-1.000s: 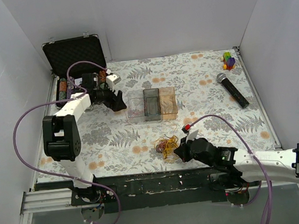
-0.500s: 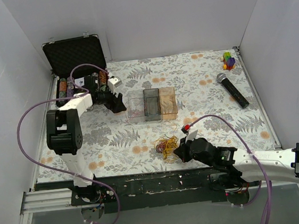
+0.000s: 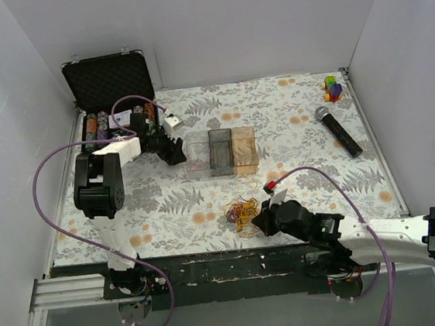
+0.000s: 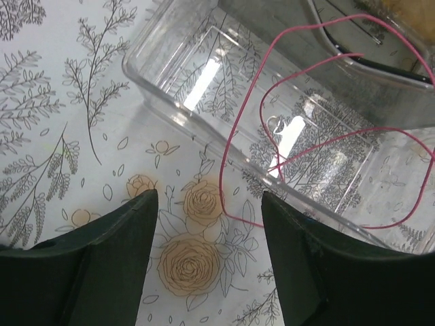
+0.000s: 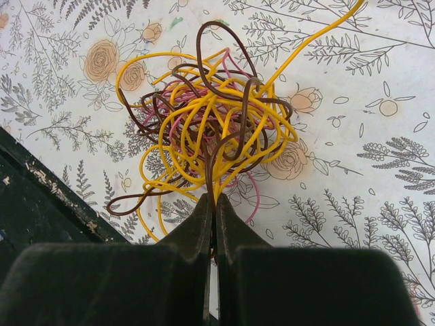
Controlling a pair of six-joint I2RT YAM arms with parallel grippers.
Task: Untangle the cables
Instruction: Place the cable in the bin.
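The cables (image 3: pixel 243 211) form a small tangle of yellow, brown and pink wires near the table's front edge, large in the right wrist view (image 5: pixel 211 122). My right gripper (image 3: pixel 262 221) sits just right of the tangle, shut (image 5: pixel 213 200) on brown and yellow strands at its near side. One separate pink wire (image 4: pixel 221 187) loops over the rim of a clear bin (image 4: pixel 170 81) and onto the cloth. My left gripper (image 3: pixel 175 151) is beside that bin's left end, open (image 4: pixel 209 204), with only the cloth between its fingers. The pink wire's lowest loop lies just ahead of the fingertips.
Three small bins stand side by side mid-table: clear (image 3: pixel 197 156), grey (image 3: pixel 220 152) and orange (image 3: pixel 245 148). An open black case (image 3: pixel 107 79) with items sits at the back left. A microphone (image 3: pixel 339 131) and a colourful toy (image 3: pixel 333 87) lie at the right.
The left arm has swung a little to the right, bringing its gripper closer to the clear bin, and its jaws have narrowed somewhat. The right gripper and the tangle have not moved.
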